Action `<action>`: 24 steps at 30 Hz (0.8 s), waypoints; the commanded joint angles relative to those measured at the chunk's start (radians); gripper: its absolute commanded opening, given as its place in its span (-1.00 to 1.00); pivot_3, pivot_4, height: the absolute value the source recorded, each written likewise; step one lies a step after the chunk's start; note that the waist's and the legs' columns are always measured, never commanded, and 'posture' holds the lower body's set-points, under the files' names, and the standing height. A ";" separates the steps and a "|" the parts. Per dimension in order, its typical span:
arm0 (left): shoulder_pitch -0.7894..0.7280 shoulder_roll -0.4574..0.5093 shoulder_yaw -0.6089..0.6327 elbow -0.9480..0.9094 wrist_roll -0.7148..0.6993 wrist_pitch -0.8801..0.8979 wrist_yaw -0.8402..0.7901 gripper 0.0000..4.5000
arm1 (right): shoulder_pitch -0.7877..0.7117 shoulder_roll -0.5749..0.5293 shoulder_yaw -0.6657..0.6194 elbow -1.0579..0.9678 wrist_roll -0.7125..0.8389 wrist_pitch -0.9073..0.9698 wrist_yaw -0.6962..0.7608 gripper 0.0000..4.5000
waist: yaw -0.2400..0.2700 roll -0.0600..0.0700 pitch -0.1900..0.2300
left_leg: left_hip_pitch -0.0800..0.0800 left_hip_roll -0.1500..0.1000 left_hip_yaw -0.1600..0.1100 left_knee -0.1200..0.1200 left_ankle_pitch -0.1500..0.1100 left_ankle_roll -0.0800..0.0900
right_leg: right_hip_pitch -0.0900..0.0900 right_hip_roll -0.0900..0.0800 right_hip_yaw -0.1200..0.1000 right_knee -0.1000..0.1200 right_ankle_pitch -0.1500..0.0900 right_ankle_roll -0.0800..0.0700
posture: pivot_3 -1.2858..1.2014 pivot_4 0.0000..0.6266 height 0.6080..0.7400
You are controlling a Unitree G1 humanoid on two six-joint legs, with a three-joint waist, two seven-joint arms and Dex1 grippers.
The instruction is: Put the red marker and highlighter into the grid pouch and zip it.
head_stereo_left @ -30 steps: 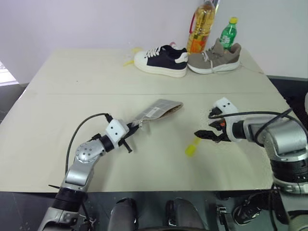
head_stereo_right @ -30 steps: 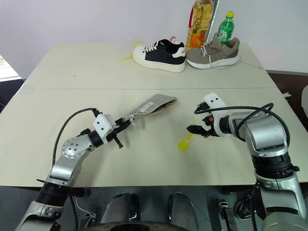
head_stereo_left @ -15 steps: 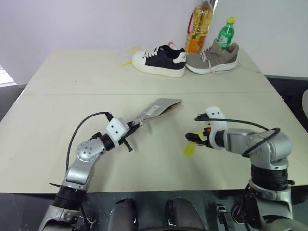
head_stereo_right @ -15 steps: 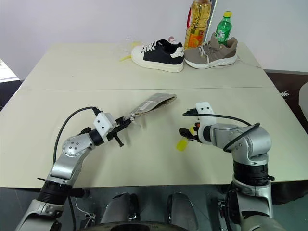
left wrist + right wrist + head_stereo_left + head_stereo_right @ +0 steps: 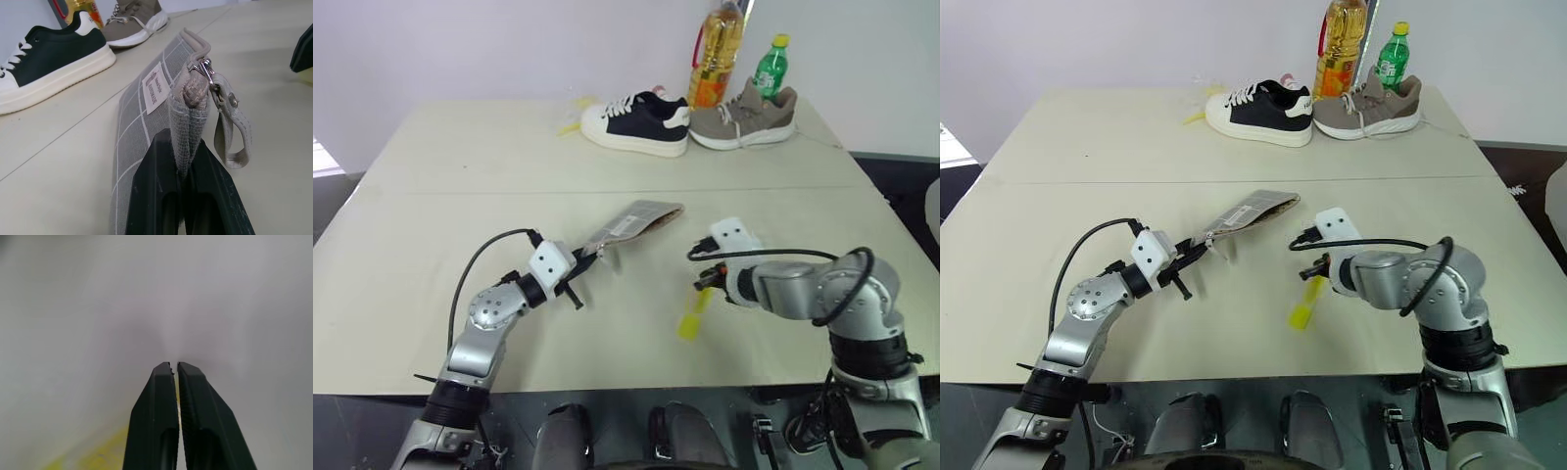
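My left gripper [image 5: 579, 266] is shut on the near end of the grid pouch [image 5: 634, 221], a grey case with white lines and a white label. The pouch's far end rests on the table. In the left wrist view the black fingers [image 5: 156, 161] pinch the pouch's edge [image 5: 188, 122] beside the zip pull strap [image 5: 234, 132]. The yellow highlighter [image 5: 691, 319] lies slanted on the table. My right gripper [image 5: 703, 282] is shut at its far end, its fingers [image 5: 164, 396] pressed together, with yellow [image 5: 98, 458] showing beside them. The red marker is out of view.
At the far edge of the beige table [image 5: 460, 196] stand a black-and-white sneaker [image 5: 636, 122], a grey sneaker [image 5: 744, 113], an oil bottle [image 5: 720, 54] and a green bottle [image 5: 771, 69]. A small yellow scrap [image 5: 573, 127] lies left of the shoes.
My right gripper swung left to the highlighter and went from open to shut. The highlighter slid a little toward the table's near edge. The left gripper and pouch stayed still.
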 commanded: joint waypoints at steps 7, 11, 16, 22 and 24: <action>-0.010 0.008 0.025 -0.023 -0.015 -0.003 0.006 -1.00 | -0.067 -0.169 0.070 -0.066 -0.105 -0.154 0.396 -0.41 | 0.006 -0.001 0.000 | -0.001 0.000 0.000 0.000 0.000 0.001 | 0.001 -0.001 0.000 -0.002 0.000 0.000 | 0.03 -0.52 0.47; -0.005 0.005 0.024 -0.024 -0.016 -0.003 0.007 -1.00 | -0.031 -0.362 0.165 -0.207 -0.193 -0.349 0.674 0.56 | 0.005 0.000 0.000 | -0.001 0.000 0.000 0.000 0.000 0.001 | 0.000 -0.001 0.000 -0.002 0.000 0.000 | 0.03 -0.52 0.47; -0.015 0.000 0.022 -0.013 -0.016 -0.003 0.003 -1.00 | 0.127 -0.617 0.235 -0.247 -0.496 -0.888 1.081 0.79 | 0.005 -0.001 0.000 | 0.000 0.000 0.000 -0.001 -0.001 0.001 | 0.001 -0.001 0.000 -0.003 -0.001 0.001 | 0.03 -0.52 0.47; -0.031 -0.002 0.019 0.003 -0.017 -0.008 -0.004 -1.00 | 0.160 -0.672 0.316 -0.020 -0.763 -1.295 1.391 0.79 | 0.002 -0.001 0.001 | 0.001 0.000 0.000 0.000 0.000 0.000 | 0.002 0.000 0.000 -0.002 -0.001 0.001 | 0.03 -0.52 0.47; -0.036 -0.003 0.017 0.004 -0.016 -0.009 -0.006 -1.00 | 0.105 -0.613 0.369 0.098 -0.873 -1.441 1.442 0.79 | -0.001 -0.001 0.001 | 0.002 0.000 0.000 0.000 0.000 0.000 | 0.002 0.000 0.000 -0.002 -0.001 0.001 | 0.03 -0.52 0.47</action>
